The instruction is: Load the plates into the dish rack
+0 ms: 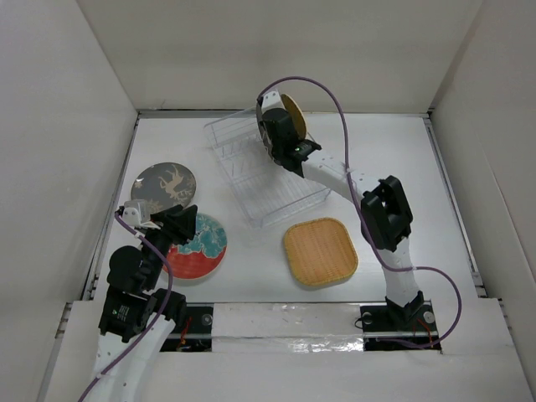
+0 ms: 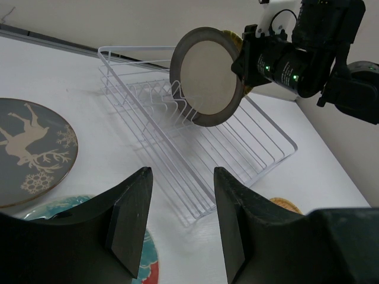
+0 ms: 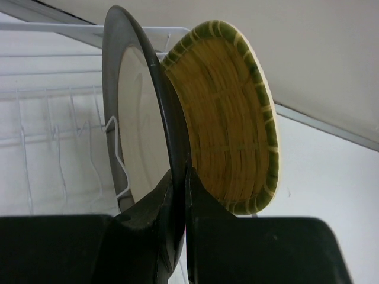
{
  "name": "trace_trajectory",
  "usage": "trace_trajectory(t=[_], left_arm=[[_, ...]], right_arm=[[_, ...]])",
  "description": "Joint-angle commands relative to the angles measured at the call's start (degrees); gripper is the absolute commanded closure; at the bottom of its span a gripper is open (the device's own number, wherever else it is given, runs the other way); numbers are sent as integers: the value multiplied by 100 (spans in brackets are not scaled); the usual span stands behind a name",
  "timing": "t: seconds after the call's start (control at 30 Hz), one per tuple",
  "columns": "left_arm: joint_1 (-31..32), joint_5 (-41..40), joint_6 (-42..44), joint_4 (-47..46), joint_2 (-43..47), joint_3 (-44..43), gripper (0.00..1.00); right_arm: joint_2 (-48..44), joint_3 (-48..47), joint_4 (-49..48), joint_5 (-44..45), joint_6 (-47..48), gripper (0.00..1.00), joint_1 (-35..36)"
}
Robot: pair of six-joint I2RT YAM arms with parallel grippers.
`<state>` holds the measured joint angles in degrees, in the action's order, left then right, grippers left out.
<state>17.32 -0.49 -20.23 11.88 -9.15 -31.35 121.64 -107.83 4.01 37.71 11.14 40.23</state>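
The clear dish rack point(image 1: 251, 180) lies at the table's middle back; it also shows in the left wrist view point(image 2: 195, 160). My right gripper point(image 1: 282, 138) point(image 3: 180, 177) is shut on the rim of the dark-rimmed cream plate point(image 2: 207, 77) point(image 3: 133, 118) and holds it on edge, its lower edge among the tines. The round tan woven plate point(image 1: 293, 111) point(image 3: 228, 130) stands upright just to the right of it. The grey antlered plate point(image 1: 164, 186) point(image 2: 29, 148), the red-and-teal plate point(image 1: 201, 249) and the square tan plate point(image 1: 320, 251) lie flat. My left gripper point(image 1: 180, 224) point(image 2: 182, 173) is open and empty above the red-and-teal plate.
White walls enclose the table on the left, back and right. The right arm point(image 1: 381, 209) reaches diagonally over the table's right half. The rack's near corner sits close to the square tan plate.
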Motion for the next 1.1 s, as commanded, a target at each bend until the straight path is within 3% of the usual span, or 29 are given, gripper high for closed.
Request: trace_trajectory(t=[0.0, 0.03, 0.1, 0.13, 0.23, 0.33, 0.5, 0.53, 0.57, 0.6, 0.63, 0.67, 0.77, 0.87, 0.9, 0.93, 1.0, 1.03, 1.07], left_arm=[[43, 23, 19, -239, 36, -73, 57], [43, 23, 19, -239, 36, -73, 58], [43, 14, 19, -230, 36, -73, 58], [43, 23, 19, -230, 36, -73, 57], [43, 14, 10, -239, 27, -81, 57], [43, 14, 10, -230, 18, -73, 57], [43, 23, 28, -247, 36, -64, 58], [43, 23, 28, -256, 36, -73, 58], [43, 23, 28, -248, 45, -73, 58], [43, 23, 36, -256, 53, -73, 58], [43, 188, 28, -248, 88, -81, 58], [43, 190, 36, -256, 106, -64, 58], [43, 199, 37, -265, 194, -64, 59], [43, 225, 45, -256, 211, -64, 59], [43, 234, 37, -256, 212, -64, 59], [43, 251, 54, -265, 220, -64, 59], [43, 260, 54, -274, 238, -73, 59], [43, 260, 54, -274, 273, -73, 59], [43, 260, 45, -274, 282, -64, 59]], right_arm=[[-220, -10, -666, 0, -682, 100, -67], [-229, -19, -543, -53, -813, 100, -68], [-273, -19, -428, -325, -1104, 89, -216], [-308, -27, -419, -422, -1340, 72, -217], [-615, 34, -164, -940, -1737, 45, -384], [-1124, 174, -102, -1616, -2062, 27, -525], [-2266, 1209, -286, -2900, -2476, 19, -832], [-2529, 1534, -339, -2997, -2511, 20, -832], [-3123, 1902, -653, -3094, -2659, 29, -902], [-3451, 2733, -752, -3129, -2782, 46, -998], [-3768, 3194, -848, -3139, -2958, 93, -1052], [-4397, 3668, -1023, -3156, -3360, 100, -1174], [-5453, 5827, -999, -3226, -4177, 100, -1481], [-6089, 6659, -387, -3497, -4549, 100, -1781], [-6439, 6861, -88, -3621, -4559, 95, -2016], [-6582, 7176, 124, -3726, -4559, 74, -2141], [-6758, 7442, 643, -4278, -4541, 47, -2378], [-6820, 7574, 810, -4446, -4524, 28, -2605], [-6821, 7793, 855, -4596, -4498, 24, -2738]])
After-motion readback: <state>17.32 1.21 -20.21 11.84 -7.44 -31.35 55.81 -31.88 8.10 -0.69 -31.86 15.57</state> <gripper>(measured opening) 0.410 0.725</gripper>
